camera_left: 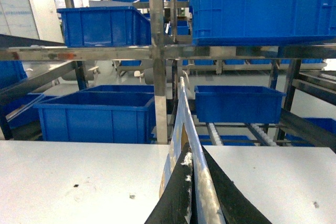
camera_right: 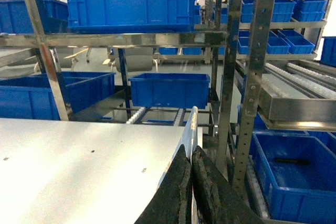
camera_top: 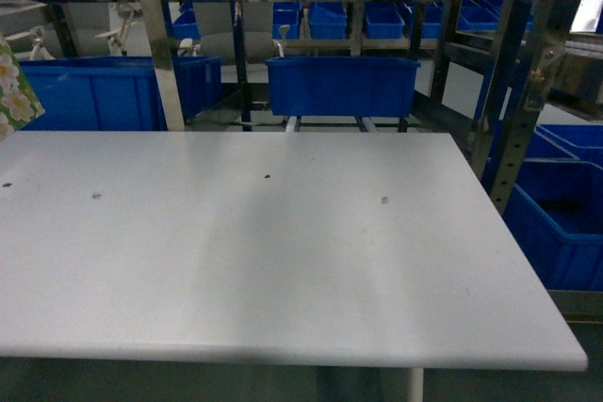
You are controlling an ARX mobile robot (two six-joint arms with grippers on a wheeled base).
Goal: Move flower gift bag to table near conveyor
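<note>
**Both grippers pinched shut on thin bag edges, worktop bare ahead of you**

Right at your left wrist, the left gripper (camera_left: 191,192) has its two dark fingers pressed together on a thin, shiny strip that rises upright from between them; you can take it for the edge or handle of the flower gift bag (camera_top: 13,89), though the wrist view shows no print. Your right gripper (camera_right: 190,182) is likewise closed tight, its black fingers clamping a thin pale sheet edge (camera_right: 191,129) that stands up just above the fingertips.

In the head view you see only a sliver of the bag, a green corner with white flowers, at the far left edge, above the worktop's left end. Neither gripper shows in that view.

Below and ahead of both grippers lies the worktop (camera_top: 283,261), flat matte white with a few small dark specks.

Beyond its far edge, straight ahead of your right gripper, the conveyor (camera_right: 137,115) runs as white rollers in steel rails, and a blue bin (camera_top: 342,86) sits over it. Another blue bin (camera_left: 97,116) stands ahead and left of your left gripper. Farther back and above, the steel rack (camera_right: 131,39) carries more blue bins.
</note>
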